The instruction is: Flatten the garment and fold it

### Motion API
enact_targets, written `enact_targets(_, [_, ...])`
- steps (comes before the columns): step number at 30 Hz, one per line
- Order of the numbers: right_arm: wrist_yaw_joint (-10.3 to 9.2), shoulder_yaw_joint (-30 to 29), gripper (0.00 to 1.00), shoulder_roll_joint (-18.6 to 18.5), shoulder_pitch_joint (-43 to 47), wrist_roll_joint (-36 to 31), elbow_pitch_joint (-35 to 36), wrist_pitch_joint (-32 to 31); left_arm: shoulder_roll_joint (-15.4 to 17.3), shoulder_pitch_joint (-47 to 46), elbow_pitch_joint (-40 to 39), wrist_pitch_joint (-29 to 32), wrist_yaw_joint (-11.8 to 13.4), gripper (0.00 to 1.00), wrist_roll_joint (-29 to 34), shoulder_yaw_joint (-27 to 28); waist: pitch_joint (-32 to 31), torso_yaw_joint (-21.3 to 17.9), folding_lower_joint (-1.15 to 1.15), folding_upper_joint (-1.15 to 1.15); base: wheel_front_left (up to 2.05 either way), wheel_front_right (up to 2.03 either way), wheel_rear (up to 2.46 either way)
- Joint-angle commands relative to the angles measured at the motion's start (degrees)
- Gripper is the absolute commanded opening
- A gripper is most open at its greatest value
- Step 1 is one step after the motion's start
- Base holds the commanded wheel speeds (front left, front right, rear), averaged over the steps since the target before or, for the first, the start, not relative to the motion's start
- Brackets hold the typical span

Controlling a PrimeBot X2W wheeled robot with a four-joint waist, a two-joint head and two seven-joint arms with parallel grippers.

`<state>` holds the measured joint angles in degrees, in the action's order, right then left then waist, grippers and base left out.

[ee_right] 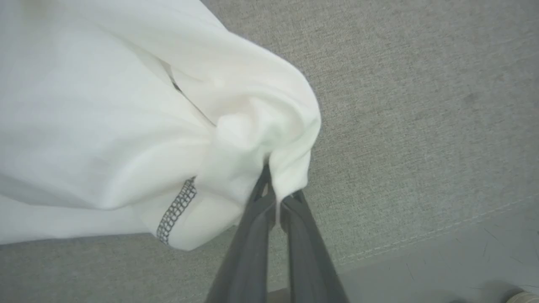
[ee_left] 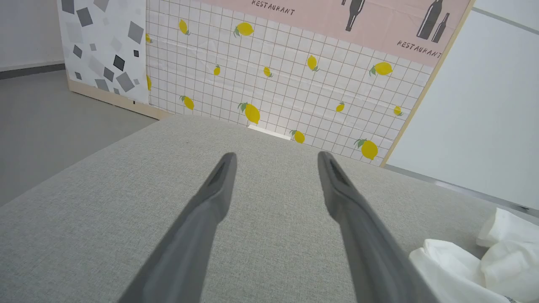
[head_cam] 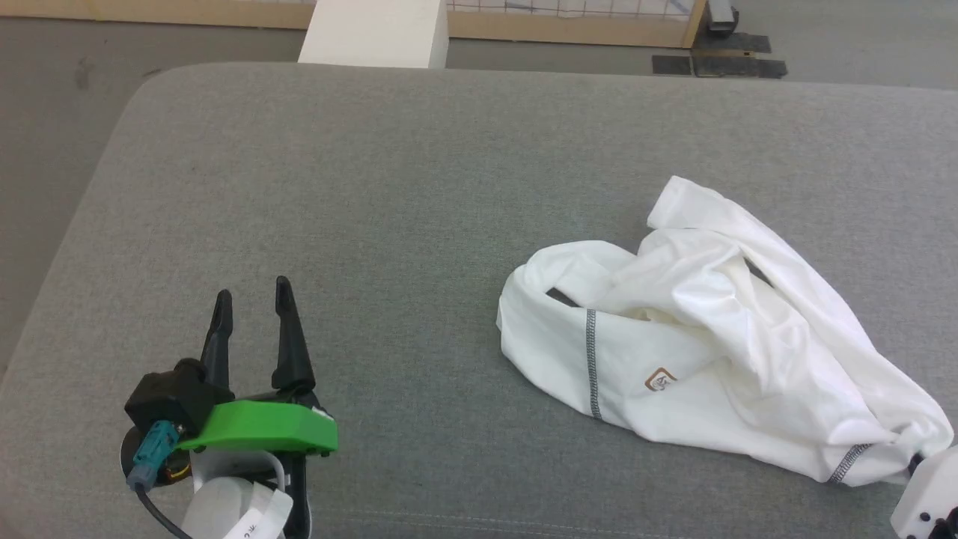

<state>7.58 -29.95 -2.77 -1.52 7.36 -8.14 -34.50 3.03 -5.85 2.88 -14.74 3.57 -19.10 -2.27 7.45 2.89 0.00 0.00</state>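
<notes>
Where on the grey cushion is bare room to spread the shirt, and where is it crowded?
Bare: the wide stretch between the open left gripper and the shirt, and the far strip of the cushion toward the white box. Crowded: the near right corner, where the right gripper pinches the crumpled shirt.

garment [head_cam: 711, 359] on cushion [head_cam: 419, 187], right of left tool [head_cam: 253, 290]

White thin shirt [head_cam: 711, 359], unfolded, crumpled in a loose heap on the grey cushion [head_cam: 374, 187], toward the cushion's front-right part. Dark grey zigzag seam [head_cam: 591, 359] runs down the heap's left fold; another bit of zigzag sits at the hem corner nearest the cushion's front edge. Small brown-outlined logo patch [head_cam: 660, 379] faces up, approx mid-heap. One long strip trails toward the cushion's back. Hem-corner bunch is pinched betw. the closed fingers of the right gripper [ee_right: 273, 191].
</notes>
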Motion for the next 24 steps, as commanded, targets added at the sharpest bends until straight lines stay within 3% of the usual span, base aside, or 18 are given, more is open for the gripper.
enact_targets(1, [-0.09, 0.27, 1.0, -0.11, 0.15, 0.45, 0.37, 1.34, -0.15, 0.88, 0.15, -0.26, -0.28, 1.0, 0.56, 0.22, -0.43, -0.69, 0.0, 0.0, 0.0, 0.0, 0.0])
enact_targets(6, [-0.09, 4.66, 1.0, -0.11, 0.56, 0.18, 4.95, 13.11, -0.15, 1.1, 0.89, -0.26, -0.97, 1.0, 1.05, -0.44, -1.41, -1.55, 0.0, 0.0, 0.0, 0.0, 0.0])
enact_targets(11, [-0.09, 15.26, 1.0, -0.11, 2.76, -2.52, 11.7, 27.68, -0.15, -0.65, 2.51, -0.26, -2.51, 1.0, 1.06, -4.74, -1.23, -2.85, 0.0, 0.0, 0.0, 0.0, 0.0])
enact_targets(17, [-0.09, 20.93, 1.0, -0.11, 2.67, -1.51, 13.12, 31.14, -0.15, -8.99, 9.78, 1.82, -3.84, 1.0, 0.78, -14.0, 1.4, -4.54, 0.0, 0.0, 0.0, 0.0, 0.0])
enact_targets(24, [-0.09, 24.67, 1.0, -0.11, 0.01, -0.49, 12.34, 32.02, -0.15, -21.68, 22.95, 15.69, -3.01, 1.0, -0.21, -22.28, 4.95, -7.77, 0.0, 0.0, 0.0, 0.0, 0.0])
